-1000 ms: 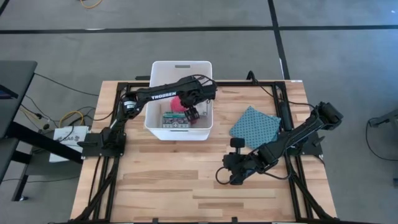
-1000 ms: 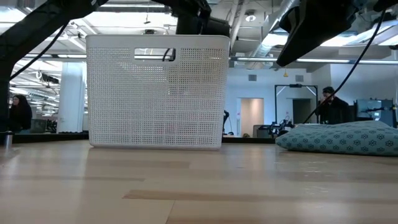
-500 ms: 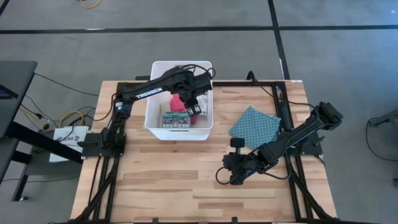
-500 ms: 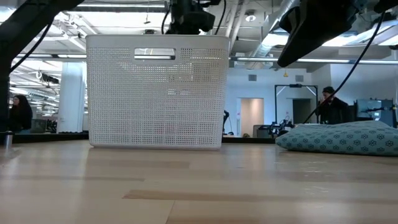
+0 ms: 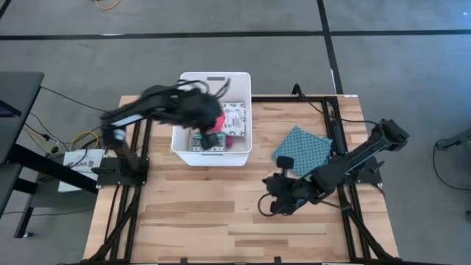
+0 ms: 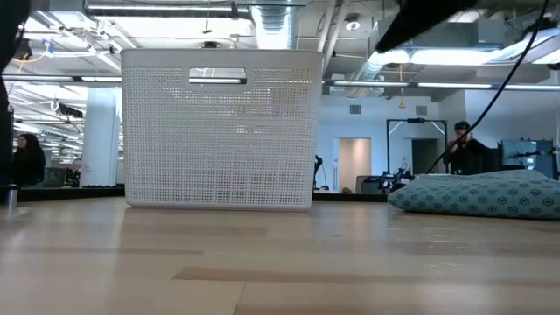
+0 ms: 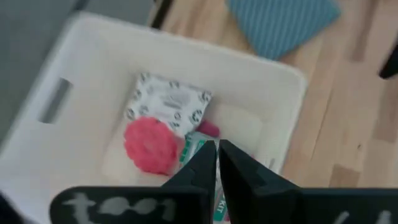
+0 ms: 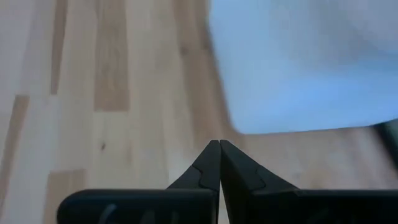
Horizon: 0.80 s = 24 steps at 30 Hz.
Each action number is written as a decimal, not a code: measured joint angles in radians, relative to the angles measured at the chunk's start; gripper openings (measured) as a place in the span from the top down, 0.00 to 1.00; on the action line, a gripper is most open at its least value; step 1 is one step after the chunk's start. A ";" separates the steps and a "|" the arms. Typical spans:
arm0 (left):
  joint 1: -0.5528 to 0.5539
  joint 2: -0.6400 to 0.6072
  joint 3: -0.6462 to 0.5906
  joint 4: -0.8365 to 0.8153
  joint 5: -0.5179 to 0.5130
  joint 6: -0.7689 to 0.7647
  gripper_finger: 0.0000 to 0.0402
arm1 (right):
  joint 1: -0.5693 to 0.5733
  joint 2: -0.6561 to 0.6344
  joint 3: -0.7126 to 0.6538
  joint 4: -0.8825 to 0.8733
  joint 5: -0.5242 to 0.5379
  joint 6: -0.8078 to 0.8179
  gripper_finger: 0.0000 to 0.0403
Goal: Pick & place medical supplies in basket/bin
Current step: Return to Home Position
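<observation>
Your left gripper hangs over the near part of the white bin, its two fingers pressed together with nothing between them. The right gripper is likewise closed and empty, well above the near-right of the table.

To bring the left arm home well, I'd keep it raised so the fingers stay clear of the bin's rim. Swing it back towards its base on the left without dipping, or the wall may be clipped and the bin shoved. The right arm has the teal dotted cloth just beyond it, so retract it without dragging across the fabric.

Your count is one bin, far and left of centre, and one cloth to its right. Inside the bin are:
- one pink round disc
- one white patterned pouch on the disc's right side
- one teal-green printed packet at the near wall
- one sliver of a magenta piece

Anything beneath those is hidden.
</observation>
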 joint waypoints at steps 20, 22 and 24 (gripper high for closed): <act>-0.917 -0.776 -0.940 0.119 -0.654 -0.529 1.00 | 0.223 -0.242 0.073 -0.219 -0.045 0.095 1.00; -0.955 -0.840 -1.111 0.298 -0.664 -0.507 1.00 | 0.230 -0.268 0.073 -0.122 -0.159 -0.014 1.00; -0.986 -0.891 -1.270 0.572 -0.631 -0.362 1.00 | 0.228 -0.300 0.073 -0.042 -0.268 -0.115 1.00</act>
